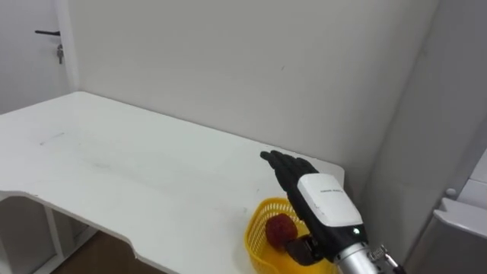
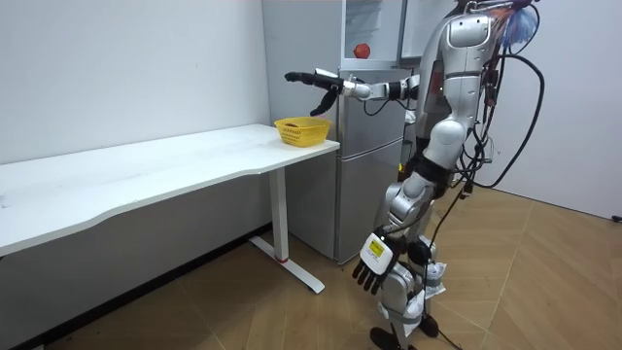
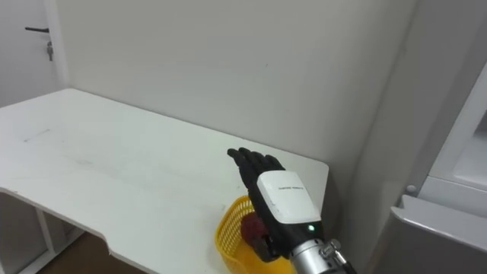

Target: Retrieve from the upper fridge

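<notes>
Inside the yellow basket (image 1: 254,237) sits a red fruit (image 1: 280,227).

One basket (image 1: 255,240), one table (image 1: 152,175), two fruits (image 1: 280,227) (image 2: 362,49) (red)

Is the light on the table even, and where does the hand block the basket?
Left eye view: the table is lit softly and evenly, no glare; the right hand covers the right side of the yellow basket. Room view: the wall under the table is shaded.
</notes>
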You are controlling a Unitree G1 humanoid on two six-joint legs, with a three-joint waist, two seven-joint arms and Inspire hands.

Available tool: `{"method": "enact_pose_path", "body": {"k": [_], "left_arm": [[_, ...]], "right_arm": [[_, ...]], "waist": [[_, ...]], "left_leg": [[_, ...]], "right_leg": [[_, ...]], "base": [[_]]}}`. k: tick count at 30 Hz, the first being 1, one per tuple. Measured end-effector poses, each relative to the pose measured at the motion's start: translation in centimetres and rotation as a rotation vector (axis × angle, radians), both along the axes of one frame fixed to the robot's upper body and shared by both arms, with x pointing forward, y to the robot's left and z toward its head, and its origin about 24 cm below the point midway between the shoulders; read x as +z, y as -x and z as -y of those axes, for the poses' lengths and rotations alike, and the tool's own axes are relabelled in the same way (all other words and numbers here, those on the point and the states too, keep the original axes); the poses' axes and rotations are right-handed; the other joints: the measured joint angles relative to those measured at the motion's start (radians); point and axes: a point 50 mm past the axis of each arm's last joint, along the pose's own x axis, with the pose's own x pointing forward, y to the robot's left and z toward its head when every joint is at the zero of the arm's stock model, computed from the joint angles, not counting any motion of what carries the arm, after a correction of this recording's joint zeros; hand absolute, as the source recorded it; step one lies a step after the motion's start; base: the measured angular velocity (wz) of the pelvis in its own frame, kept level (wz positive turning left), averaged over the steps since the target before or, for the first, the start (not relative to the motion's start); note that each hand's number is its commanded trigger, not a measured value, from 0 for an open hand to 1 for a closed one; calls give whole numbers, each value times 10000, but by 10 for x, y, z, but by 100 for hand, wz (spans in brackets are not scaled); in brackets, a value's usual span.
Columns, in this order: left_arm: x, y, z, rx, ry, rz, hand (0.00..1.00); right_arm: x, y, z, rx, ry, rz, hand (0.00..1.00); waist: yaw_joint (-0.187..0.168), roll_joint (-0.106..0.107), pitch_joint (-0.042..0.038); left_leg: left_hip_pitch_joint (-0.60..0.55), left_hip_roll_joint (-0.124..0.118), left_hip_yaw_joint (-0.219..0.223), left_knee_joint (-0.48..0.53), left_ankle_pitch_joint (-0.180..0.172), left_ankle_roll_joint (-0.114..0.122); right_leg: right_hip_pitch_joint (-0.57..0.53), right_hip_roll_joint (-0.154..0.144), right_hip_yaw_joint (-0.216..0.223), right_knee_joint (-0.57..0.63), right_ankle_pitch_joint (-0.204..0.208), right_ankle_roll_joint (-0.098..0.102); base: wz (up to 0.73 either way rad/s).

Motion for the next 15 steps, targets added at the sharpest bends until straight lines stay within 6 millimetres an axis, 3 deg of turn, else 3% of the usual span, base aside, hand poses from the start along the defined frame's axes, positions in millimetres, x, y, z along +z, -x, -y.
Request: {"method": "enact_pose_path", "body": {"k": [4, 8, 9, 11, 15], "left_arm": [[-1, 2, 0, 44, -31, -67, 0], [-3, 11, 4, 155, -51, -204, 0], [-4, 14, 6, 190, 6, -268, 0], [-6, 17, 12, 252, 141, -316, 0], [-8, 24, 15, 426, 153, -441, 0]], "right_arm": [[26, 2, 3, 6, -1497, 939, 0], [43, 4, 7, -241, -2847, 1655, 0], [45, 4, 8, -272, -3191, 1703, 0], [44, 10, 12, -344, -3731, 1632, 0], [36, 24, 17, -631, -4265, 1500, 0]], "waist": [[-165, 52, 31], [-508, 240, 125], [-570, 331, 110], [-689, 520, -2], [-906, 741, -37]], "left_leg": [[40, 26, 236, -21, 1, 4], [154, 33, 355, -62, 2, 28], [202, 43, 467, -106, 11, 43], [222, 58, 607, -171, 22, 71], [476, 114, 941, -360, 27, 80]], "right_leg": [[-37, 1, 183, 0, 3, 3], [8, -2, 239, 0, 29, 37], [-3, -1, 366, 2, 38, 44], [-75, 5, 495, 1, 80, 56], [-30, 69, 921, -4, 115, 64]], "base": [[-13], [-12], [-24], [-22], [-27]]}}
